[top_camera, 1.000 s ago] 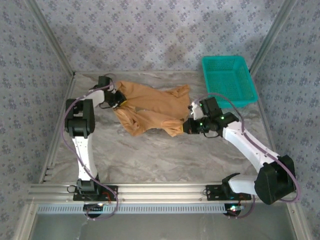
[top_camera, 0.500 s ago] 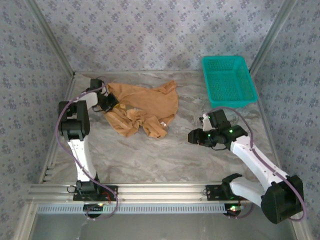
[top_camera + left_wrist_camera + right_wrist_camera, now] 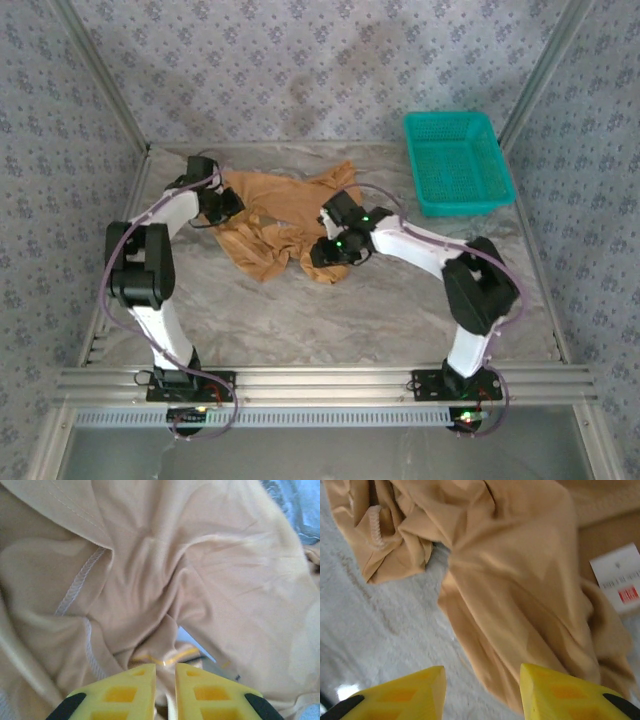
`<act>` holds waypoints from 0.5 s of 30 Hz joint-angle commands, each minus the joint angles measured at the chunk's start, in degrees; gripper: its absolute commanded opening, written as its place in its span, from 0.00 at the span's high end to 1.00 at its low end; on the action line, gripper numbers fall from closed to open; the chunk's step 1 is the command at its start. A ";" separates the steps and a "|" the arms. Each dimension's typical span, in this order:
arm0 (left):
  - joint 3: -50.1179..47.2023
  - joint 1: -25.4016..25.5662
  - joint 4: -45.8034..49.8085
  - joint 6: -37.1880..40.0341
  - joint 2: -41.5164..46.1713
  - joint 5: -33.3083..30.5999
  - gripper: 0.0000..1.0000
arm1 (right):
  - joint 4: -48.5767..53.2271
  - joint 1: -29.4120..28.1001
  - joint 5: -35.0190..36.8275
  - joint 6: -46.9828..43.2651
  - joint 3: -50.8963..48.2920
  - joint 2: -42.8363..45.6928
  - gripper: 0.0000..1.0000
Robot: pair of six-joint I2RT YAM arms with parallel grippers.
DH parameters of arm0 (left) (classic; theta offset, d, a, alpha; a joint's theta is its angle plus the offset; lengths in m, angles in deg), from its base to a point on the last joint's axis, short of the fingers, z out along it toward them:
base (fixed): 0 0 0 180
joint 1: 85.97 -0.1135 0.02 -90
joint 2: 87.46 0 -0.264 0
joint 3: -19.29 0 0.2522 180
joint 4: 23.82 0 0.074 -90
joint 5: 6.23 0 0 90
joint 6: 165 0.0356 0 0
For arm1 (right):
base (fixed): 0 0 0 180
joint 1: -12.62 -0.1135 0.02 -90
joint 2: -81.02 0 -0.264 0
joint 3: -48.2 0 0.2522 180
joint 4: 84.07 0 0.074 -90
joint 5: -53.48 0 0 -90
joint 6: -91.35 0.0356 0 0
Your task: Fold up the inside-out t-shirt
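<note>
Reading the layout, I had the t-shirt [image 3: 280, 215] bunched left of centre on the counter [image 3: 330, 310], lying crosswise between my hands: left hand [image 3: 165, 680] raised over its left edge, right hand [image 3: 482, 690] half open, empty, over its near-right hem.

t-shirt [image 3: 280, 205]: tan, orange-brown | label [image 3: 619, 577]: white, red mark | basket [image 3: 457, 160]: teal | table [image 3: 350, 310]: grey marbled | walls [image 3: 300, 60]: blue-grey floral

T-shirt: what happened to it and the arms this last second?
The right end effector let go of the t-shirt, pulled away, then returned open over its near edge. The cloth bunched up leftward. The left end effector rose above the cloth; the teal basket stayed put.
</note>
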 commanded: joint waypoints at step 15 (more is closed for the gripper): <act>-18.17 7.31 -1.45 -2.35 18.58 0.89 0.84 | 8.18 -7.32 14.44 -11.19 1.80 -0.32 0.43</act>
